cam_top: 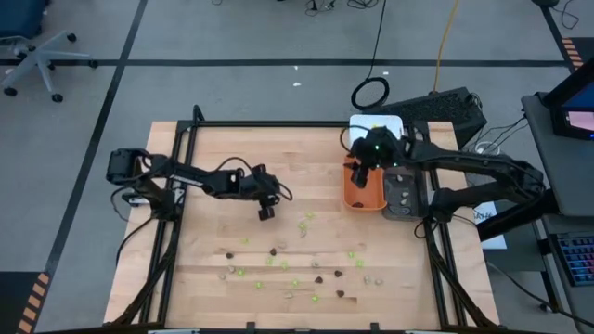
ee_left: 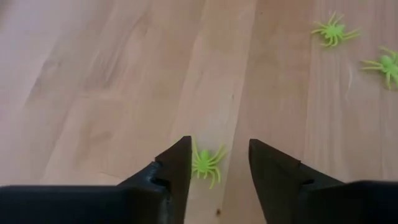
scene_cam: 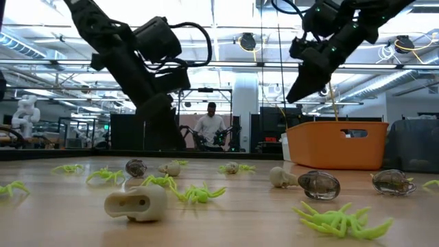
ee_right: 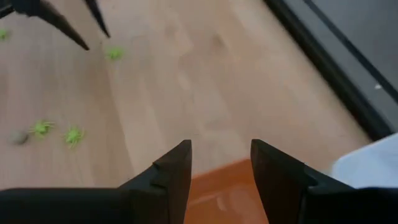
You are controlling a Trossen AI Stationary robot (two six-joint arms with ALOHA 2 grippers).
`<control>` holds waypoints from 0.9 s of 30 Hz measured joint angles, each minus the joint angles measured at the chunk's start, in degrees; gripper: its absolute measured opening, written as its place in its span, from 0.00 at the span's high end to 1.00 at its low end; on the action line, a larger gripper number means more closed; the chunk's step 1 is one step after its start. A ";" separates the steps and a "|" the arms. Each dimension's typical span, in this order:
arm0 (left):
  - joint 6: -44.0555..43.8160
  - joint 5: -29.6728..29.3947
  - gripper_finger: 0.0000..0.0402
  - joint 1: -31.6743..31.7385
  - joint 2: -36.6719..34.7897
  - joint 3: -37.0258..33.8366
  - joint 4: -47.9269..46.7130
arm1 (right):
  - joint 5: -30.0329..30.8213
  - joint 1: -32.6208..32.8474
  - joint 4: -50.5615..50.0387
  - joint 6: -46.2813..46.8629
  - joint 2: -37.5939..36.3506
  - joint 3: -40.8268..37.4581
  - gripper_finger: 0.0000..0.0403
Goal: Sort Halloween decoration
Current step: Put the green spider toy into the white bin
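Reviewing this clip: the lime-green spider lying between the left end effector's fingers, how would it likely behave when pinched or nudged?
The small lime-green plastic spider probably weighs almost nothing, so a nudge likely skates it across the smooth wooden table. Its thin splayed legs look bendy and may flex or slip from the open left end effector. Lying flat, it seems unlikely to roll.

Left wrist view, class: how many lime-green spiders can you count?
3: one spider between the left pincer's open fingers, two more, and, farther off. Others may lie outside this view.

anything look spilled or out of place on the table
Nothing looks damaged. The small decorations lie scattered loose across the near part of the table, unsorted, only one visibly in the orange tray. That fits a sorting job under way.
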 joint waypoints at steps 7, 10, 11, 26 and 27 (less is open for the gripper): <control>2.16 6.37 0.44 3.24 0.00 0.00 -0.29 | 0.17 3.61 2.10 3.79 0.03 -3.43 0.62; 3.67 11.58 0.44 3.63 0.48 0.00 -0.20 | 0.16 5.61 4.98 4.87 0.05 -4.37 0.62; 4.22 12.58 0.45 3.69 0.82 0.00 -0.23 | 0.16 6.37 6.19 4.95 0.03 -4.64 0.62; 4.36 8.43 0.55 5.22 5.20 0.00 0.12 | 0.61 13.30 13.82 4.95 0.03 -5.29 0.62; 4.35 8.82 0.55 5.55 5.45 0.05 0.16 | 0.63 13.52 14.17 4.95 0.03 -5.29 0.62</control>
